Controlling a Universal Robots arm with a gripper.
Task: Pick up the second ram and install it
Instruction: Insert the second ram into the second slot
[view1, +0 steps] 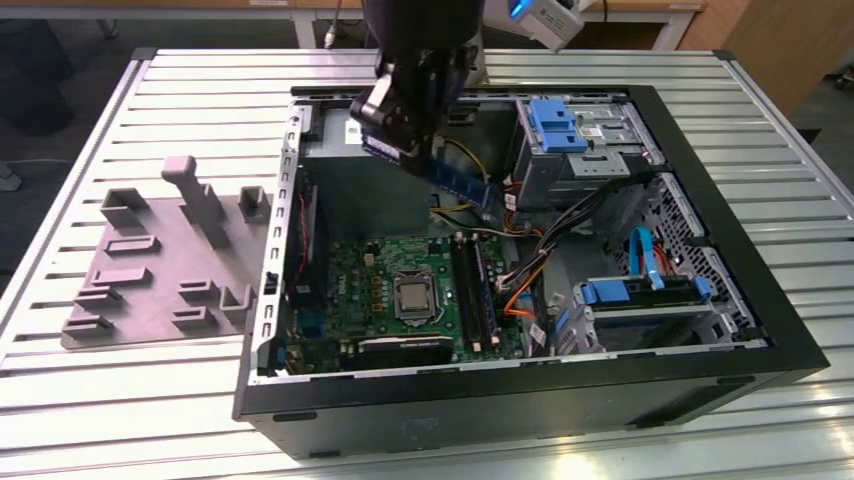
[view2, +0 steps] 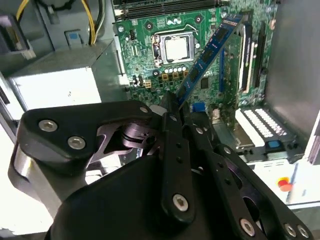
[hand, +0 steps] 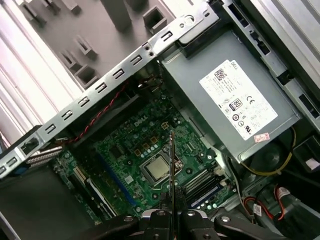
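Gripper (view2: 176, 107): clamped near the middle of the second ram (view2: 210, 55); fingers pinching the stick edgewise, seen in both wrist views.

Second ram: blue-green board with dark chips, held aloft over the open computer case (view1: 747, 350), tilted, one end pointing down toward the motherboard (view1: 387, 275). Touching nothing but the fingers. In the exterior view, hanging just below the gripper (view1: 400, 130) near the back of the case, above and apart from the board. In the first wrist view, seen edge-on as a thin line (hand: 171, 165) rising from the gripper (hand: 171, 214).

Motherboard: green, lying flat on the case floor, processor socket (view2: 175, 47) at its middle. Long black memory slots (view1: 474, 285) beside the socket, on the exterior view's right of it. Whether one slot already holds a stick: cannot tell.

Other contents: grey power supply (hand: 227, 95) with pale label, blue drive brackets (view1: 554, 125), bundled cables (view1: 561, 230). Grey parts tray (view1: 160, 260) on the slatted table (view1: 80, 400), on the exterior view's left of the case, well apart.

Progress, judged: pick-up done, stick lifted and carried over the case. Left undone: lining the stick up with a slot, lowering it, seating it.
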